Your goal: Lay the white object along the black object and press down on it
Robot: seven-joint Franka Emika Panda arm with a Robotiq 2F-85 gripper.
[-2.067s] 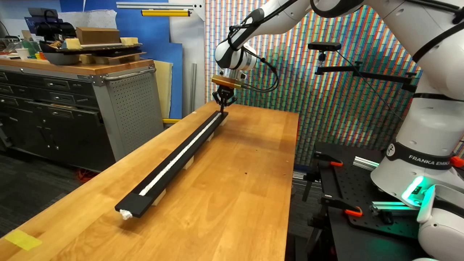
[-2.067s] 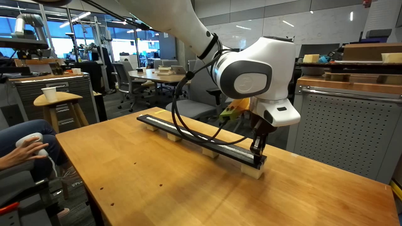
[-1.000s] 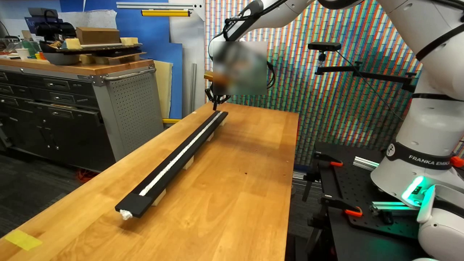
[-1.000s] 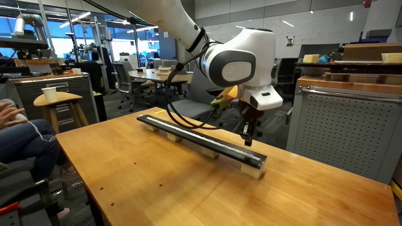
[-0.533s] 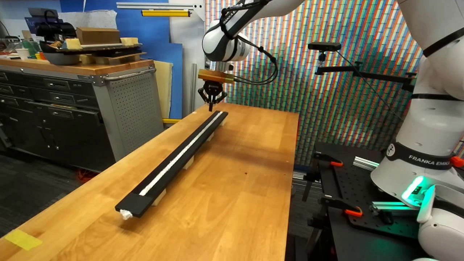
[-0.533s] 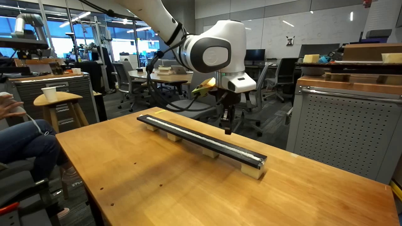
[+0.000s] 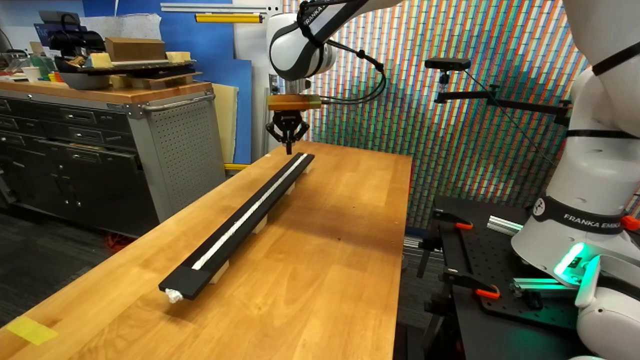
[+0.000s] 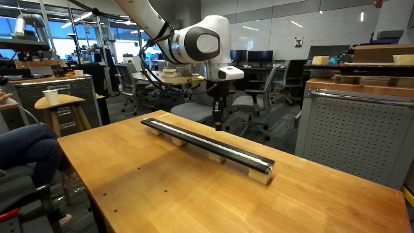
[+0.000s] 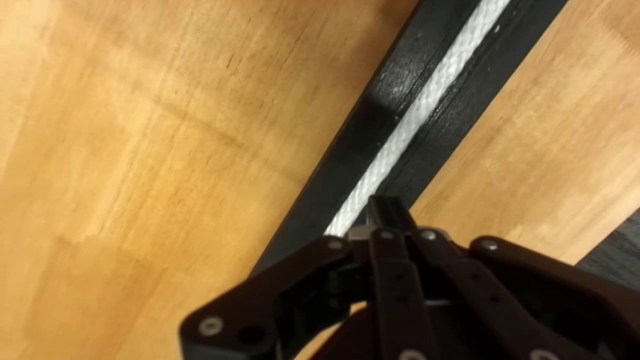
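Black rail (image 8: pixel 207 146), white cord (image 8: pixel 208 142) atop — pincer (image 8: pixel 218 126) aloft

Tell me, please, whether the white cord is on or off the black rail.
On: the white cord runs lengthwise along the black rail in all three views. How firmly pressed, I cannot tell.

In an exterior view I can read FRANKA EMIKA in white letters on the black band (image 7: pixel 582 219) near the bottom of my Panda arm (image 7: pixel 575 170). On the same band, just left of those words, there is a small round white badge (image 7: pixel 539 206). Higher up I can read FRANKA on the forearm (image 7: pixel 342 20), close to the black cables (image 7: pixel 303 17); I can't tell if more letters follow. In an exterior view, the grey joint cap (image 8: pixel 203 43) has a round mark, too faint for me to make out.
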